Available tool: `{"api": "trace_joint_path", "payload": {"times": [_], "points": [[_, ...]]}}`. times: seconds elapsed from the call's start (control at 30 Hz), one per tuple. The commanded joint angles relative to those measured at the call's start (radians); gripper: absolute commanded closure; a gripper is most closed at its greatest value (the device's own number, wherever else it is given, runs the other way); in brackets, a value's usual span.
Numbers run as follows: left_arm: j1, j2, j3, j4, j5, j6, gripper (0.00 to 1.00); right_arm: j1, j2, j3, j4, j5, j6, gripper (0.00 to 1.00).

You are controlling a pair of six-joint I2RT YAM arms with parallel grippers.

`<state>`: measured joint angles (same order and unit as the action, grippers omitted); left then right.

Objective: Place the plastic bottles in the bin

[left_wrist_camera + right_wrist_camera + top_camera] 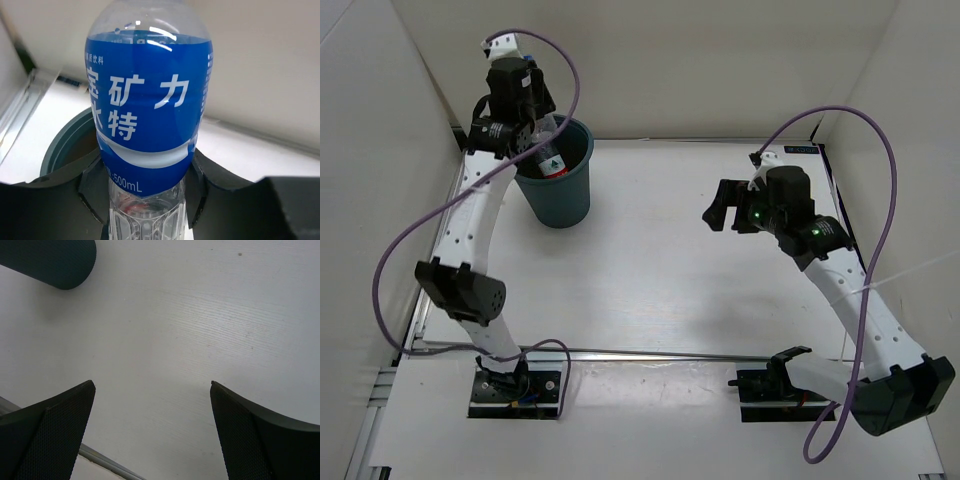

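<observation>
Left gripper clamps blue-labelled bottle above bin; right gripper gapes over white table.

Overhead, two wrist views; bin shared

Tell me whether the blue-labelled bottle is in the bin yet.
Not in yet: the left gripper is shut on the blue-labelled bottle, holding it over the bin, whose rim shows below it.

The blue-labelled bottle hangs over the rim of the dark teal bin. A red-labelled bottle lies tilted inside.
</observation>
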<state>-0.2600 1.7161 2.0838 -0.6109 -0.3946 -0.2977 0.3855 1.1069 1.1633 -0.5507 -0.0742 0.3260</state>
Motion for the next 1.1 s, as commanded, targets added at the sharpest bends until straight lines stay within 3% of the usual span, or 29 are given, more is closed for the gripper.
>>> {"api": "trace_joint_path", "payload": {"times": [0.0, 0.17, 0.27, 0.37, 0.43, 0.47, 0.8, 1.0, 1.07], "points": [[0.108, 0.022, -0.002, -0.038, 0.112, -0.086, 0.80, -0.005, -0.041, 0.038, 0.020, 0.023, -0.044, 0.01], [0.214, 0.071, -0.036, -0.038, 0.172, -0.127, 0.73, -0.014, -0.084, 0.003, 0.001, 0.059, -0.054, 0.01], [0.226, 0.085, -0.065, -0.038, 0.201, -0.115, 0.53, -0.014, -0.105, -0.020, -0.008, 0.059, -0.054, 0.01], [0.226, 0.076, -0.102, -0.038, 0.201, -0.115, 0.22, -0.014, -0.105, -0.030, -0.008, 0.068, -0.054, 0.01], [0.213, 0.059, -0.123, -0.038, 0.201, -0.115, 0.12, -0.014, -0.105, -0.030, -0.008, 0.077, -0.054, 0.01], [0.202, 0.050, -0.123, -0.038, 0.201, -0.104, 0.02, -0.014, -0.105, -0.030, -0.008, 0.077, -0.054, 0.01], [0.183, -0.019, 0.059, -0.038, 0.192, -0.047, 0.00, -0.014, -0.033, 0.015, 0.003, 0.086, -0.013, 0.01], [0.144, -0.201, -0.051, -0.038, 0.133, -0.037, 0.00, -0.014, -0.015, 0.024, 0.012, 0.086, 0.008, 0.01], [0.143, -0.278, -0.173, -0.038, 0.116, -0.047, 0.00, -0.025, 0.005, 0.056, -0.001, 0.076, 0.041, 0.01]]}}
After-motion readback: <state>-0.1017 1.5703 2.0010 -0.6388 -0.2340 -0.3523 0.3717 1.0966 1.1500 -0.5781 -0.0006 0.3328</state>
